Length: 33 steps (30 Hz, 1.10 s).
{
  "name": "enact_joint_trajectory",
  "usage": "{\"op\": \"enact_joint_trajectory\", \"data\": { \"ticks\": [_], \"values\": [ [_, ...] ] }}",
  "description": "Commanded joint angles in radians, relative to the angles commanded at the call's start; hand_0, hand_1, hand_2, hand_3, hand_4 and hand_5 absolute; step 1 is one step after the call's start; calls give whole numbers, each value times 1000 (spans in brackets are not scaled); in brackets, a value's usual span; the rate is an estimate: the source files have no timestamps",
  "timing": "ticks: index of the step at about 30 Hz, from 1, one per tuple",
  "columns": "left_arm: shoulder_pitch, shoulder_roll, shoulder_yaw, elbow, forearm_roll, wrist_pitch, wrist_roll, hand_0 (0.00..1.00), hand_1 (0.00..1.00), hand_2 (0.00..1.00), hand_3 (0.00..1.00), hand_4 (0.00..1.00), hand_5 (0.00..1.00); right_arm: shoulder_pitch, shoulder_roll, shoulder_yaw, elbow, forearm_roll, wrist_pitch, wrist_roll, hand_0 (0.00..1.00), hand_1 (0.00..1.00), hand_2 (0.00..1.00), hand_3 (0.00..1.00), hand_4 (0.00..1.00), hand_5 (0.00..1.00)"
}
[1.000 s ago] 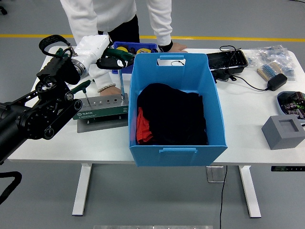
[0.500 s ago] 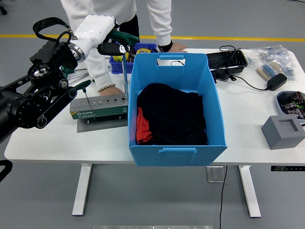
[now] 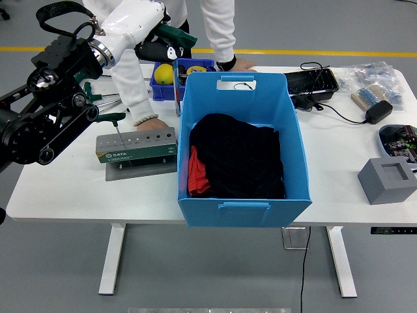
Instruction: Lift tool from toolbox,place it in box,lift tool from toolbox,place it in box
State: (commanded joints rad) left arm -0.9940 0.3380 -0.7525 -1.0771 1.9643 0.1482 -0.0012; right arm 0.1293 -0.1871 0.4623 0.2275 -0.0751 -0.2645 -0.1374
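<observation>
My left hand (image 3: 156, 43), white with dark fingers, is shut on the green handle of a T-handle tool (image 3: 177, 36). It holds the tool high over the table's back left, and the thin shaft (image 3: 176, 99) hangs down just outside the left wall of the blue box (image 3: 244, 206). The grey toolbox rack (image 3: 135, 145) stands left of the box with one more green-handled tool (image 3: 112, 119) upright in it. A person's hand (image 3: 148, 122) rests on the rack's far edge. Black and red cloth lies inside the box.
A small blue bin (image 3: 191, 65) with a yellow object sits behind the rack. The person's other hand (image 3: 238, 64) rests on the far table edge. At the right are a black tray (image 3: 311, 81), a power adapter (image 3: 378, 111) and a grey block (image 3: 388, 179).
My left hand has risen and drawn the tool's shaft up out of the rack. The shaft now hangs free beside the box's left wall. The person's hands have stayed put.
</observation>
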Motion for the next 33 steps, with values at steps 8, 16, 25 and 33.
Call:
{"op": "enact_joint_trajectory", "data": {
  "ticks": [8, 16, 25, 33],
  "values": [
    [-14, 15, -32, -90, 12, 18, -26, 51, 2, 2, 6, 737, 538, 2, -1, -4, 1, 4, 0, 2, 632, 606, 677, 551, 771, 669],
    [-26, 7, -46, -161, -10, 22, -26, 50, 2, 2, 6, 731, 530, 1, -2, -4, 1, 4, 0, 2, 631, 606, 677, 552, 772, 669],
    [-26, -40, 153, -207, -120, 2, -24, 49, 2, 2, 7, 731, 527, 1, -3, 0, 1, -3, 1, 0, 632, 606, 676, 552, 772, 669],
    [-38, -90, 316, -144, -201, -29, -48, 50, 2, 2, 6, 728, 523, 6, -6, -1, 1, -4, 1, 0, 632, 606, 676, 551, 771, 669]
  ]
}}
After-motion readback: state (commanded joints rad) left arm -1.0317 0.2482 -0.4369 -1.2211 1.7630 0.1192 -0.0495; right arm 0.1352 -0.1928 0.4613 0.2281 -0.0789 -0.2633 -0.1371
